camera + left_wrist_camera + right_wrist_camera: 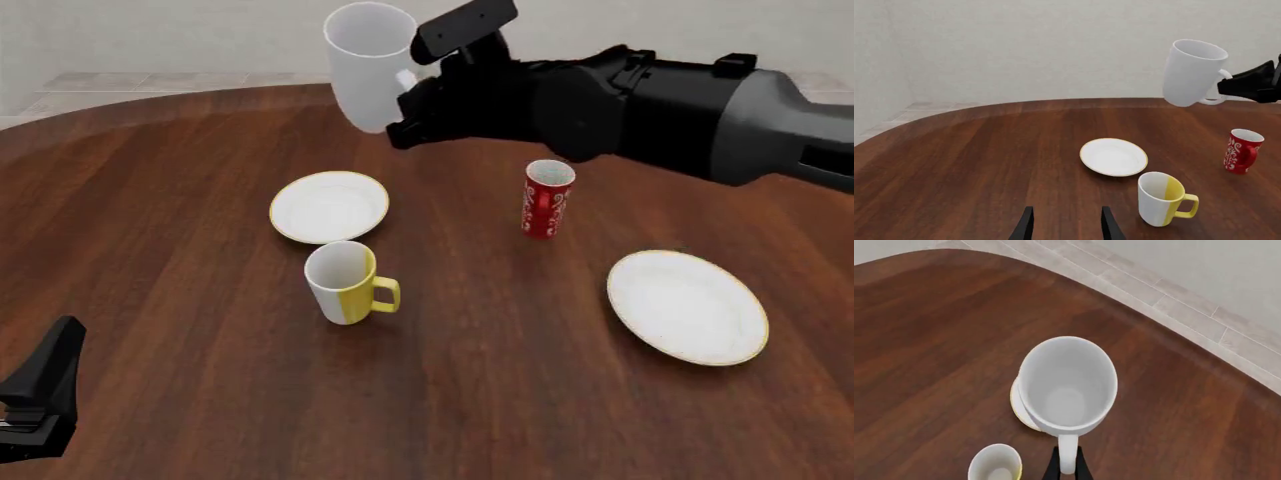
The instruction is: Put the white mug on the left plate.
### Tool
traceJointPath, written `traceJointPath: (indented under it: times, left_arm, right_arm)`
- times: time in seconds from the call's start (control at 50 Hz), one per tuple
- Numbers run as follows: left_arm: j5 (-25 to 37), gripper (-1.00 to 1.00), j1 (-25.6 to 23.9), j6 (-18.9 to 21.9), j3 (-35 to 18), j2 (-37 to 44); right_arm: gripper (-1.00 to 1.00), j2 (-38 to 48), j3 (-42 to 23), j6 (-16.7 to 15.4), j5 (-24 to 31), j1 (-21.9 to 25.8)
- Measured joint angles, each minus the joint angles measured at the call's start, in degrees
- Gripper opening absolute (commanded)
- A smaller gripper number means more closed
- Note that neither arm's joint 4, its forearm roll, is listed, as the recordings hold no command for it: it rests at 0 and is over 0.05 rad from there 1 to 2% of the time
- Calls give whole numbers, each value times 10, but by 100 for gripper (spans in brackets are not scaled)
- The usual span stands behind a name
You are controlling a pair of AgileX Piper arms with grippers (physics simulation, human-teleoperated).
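Front view: the right end effector [408, 100] grips the white mug [368, 62] by its loop handle and holds it in the air, well above the dark wooden surface [160, 250]. The mug is close to upright, tipped a little, with its open mouth facing up. Below it and nearer the camera lies the left plate [330, 207], small and round with a thin yellowish rim, flat on the surface and bare. Just in front of that plate stands the white-and-yellow mug [344, 283], upright, its yellow handle pointing to the view's right. The slim red patterned cup [546, 198] stands upright to the right of the small plate, apart from it. Further right and nearer lies the larger white plate [687, 305], also bare.

The right wrist view looks straight down into the white mug [1066, 385]; the two dark fingers [1052, 467] are pinched on the handle. Part of the small plate's rim [1017, 405] shows from under the mug's body, and the white-and-yellow mug [994, 465] sits close by.

In the left wrist view, the left end effector [1066, 225] hangs low over the surface with a moderate gap between its fingers, holding nothing. The small plate [1113, 156] lies ahead of it, and the white mug [1191, 72] hangs high beyond.
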Motion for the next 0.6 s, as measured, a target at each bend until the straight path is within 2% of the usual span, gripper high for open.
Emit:
traceJointPath:
  times: [0.6]
  left_arm:
    - [0, 100, 0, 0, 0, 0]
  right_arm:
    - [-100, 94, -80, 24, 6, 13]
